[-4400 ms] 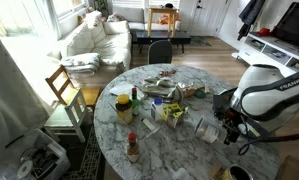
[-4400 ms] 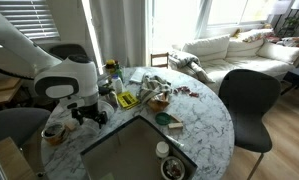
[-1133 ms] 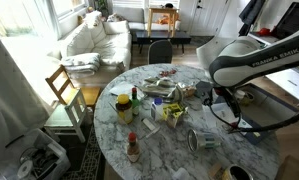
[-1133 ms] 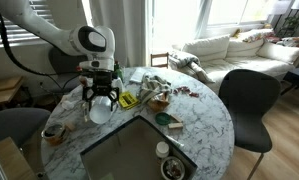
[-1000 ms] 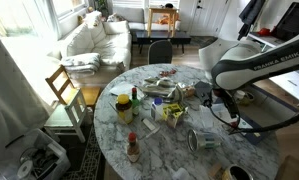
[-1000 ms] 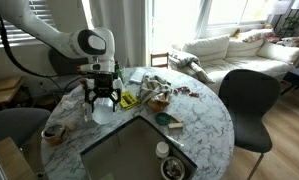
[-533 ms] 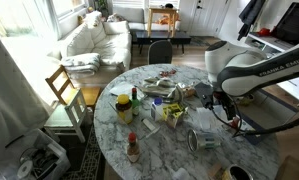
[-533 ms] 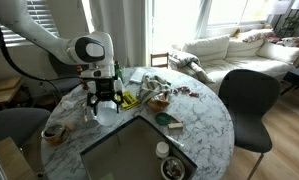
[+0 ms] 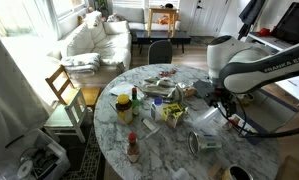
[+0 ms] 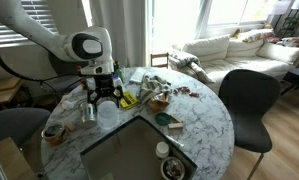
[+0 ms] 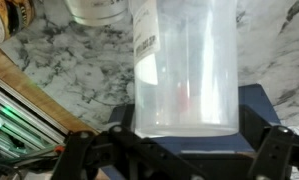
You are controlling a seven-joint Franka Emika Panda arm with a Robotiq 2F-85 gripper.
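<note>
**Jaws spread wide around a clear cup**

In the wrist view, an amber jar [image 11: 7, 20] sits far out beyond the left side of the jaws, at the corner of the frame. A white container [image 11: 99, 10] stands ahead of the jaws and a little to their left. The clear plastic cup [image 11: 184, 70] is held above the marble bench [image 11: 49, 70], squarely between the jaws. The jaws are as wide open as they go. The dark fingers [image 11: 84, 150] flank the cup and press on its wall, so the cup is gripped. To the right of the jaws there is only bare marble.

In an exterior view the jaws point down at a slant over the cup [image 10: 107, 112]. A metal can [image 10: 88, 112] stands just beside them, and a clutter of bottles and packets lies a little beyond.

The jaws hold the cup and bear its weight, so the step in hand is one of holding. A further lift would call for a straight rise so that the cup does not clip the can alongside. The grasp calls for an even, gentle hold, since thin plastic is likely to buckle.
</note>
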